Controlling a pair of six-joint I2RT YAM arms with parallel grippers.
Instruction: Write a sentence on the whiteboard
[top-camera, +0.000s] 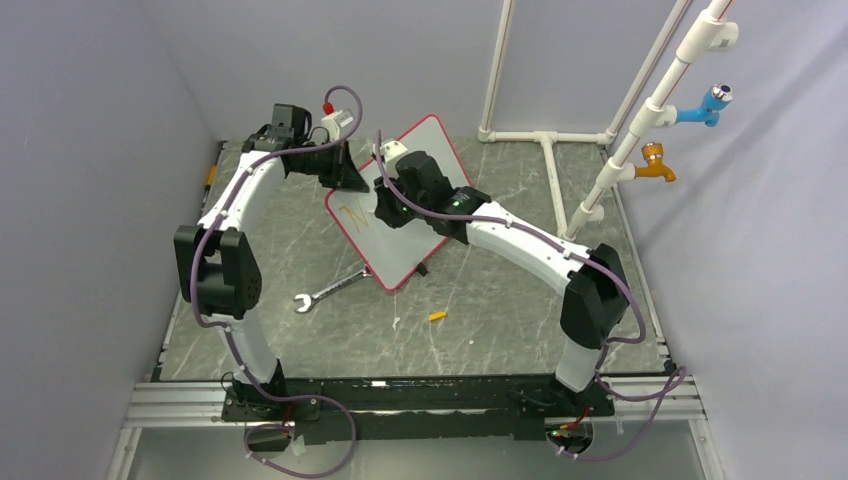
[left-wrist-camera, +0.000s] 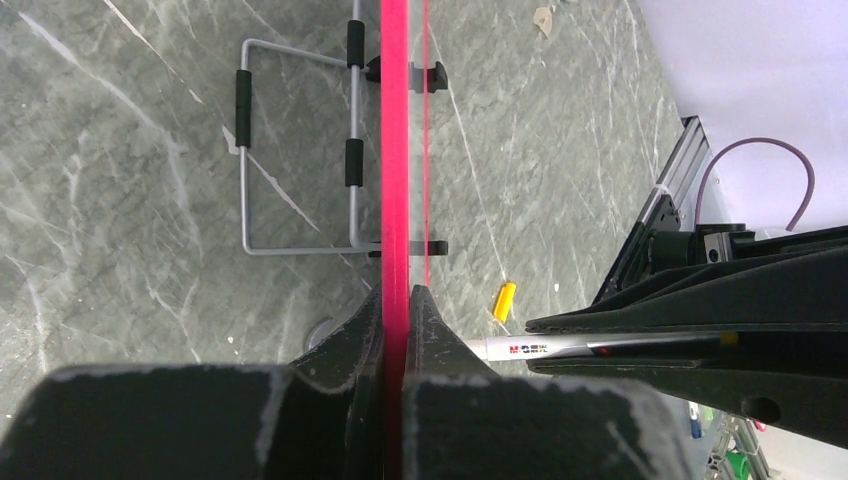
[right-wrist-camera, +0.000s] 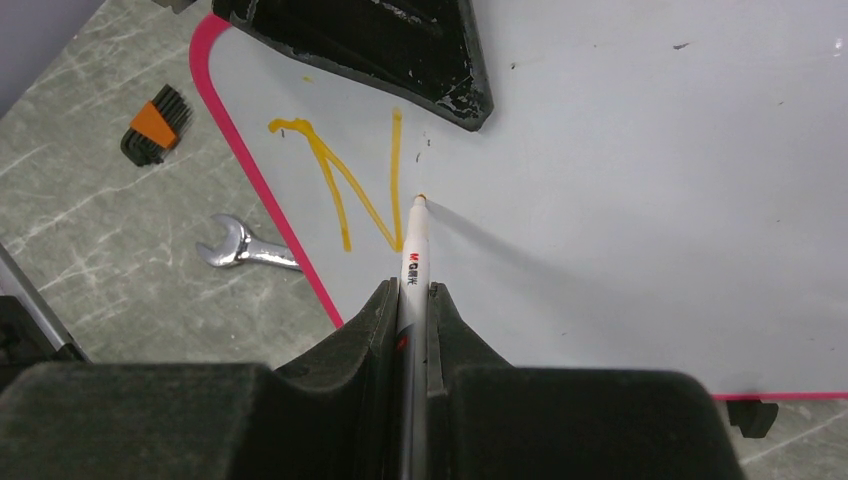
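wrench (top-camera: 325, 293), orange cap (top-camera: 437, 316) on marbled table (top-camera: 500, 300)

The flat white whiteboard (right-wrist-camera: 640, 170) has a thin pink-red frame. In the black right gripper (right-wrist-camera: 412, 292), the white plastic marker pen (right-wrist-camera: 416, 240) has an orange tip, beside yellow-orange marker writing (right-wrist-camera: 358, 200). The grey stone-look table (right-wrist-camera: 90, 270) has pale streaks.

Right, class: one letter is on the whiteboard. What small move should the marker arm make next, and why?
Probably start the second letter just beyond the N: the right gripper is shut on the marker, tip beside its last stroke, left gripper clamping the whiteboard.
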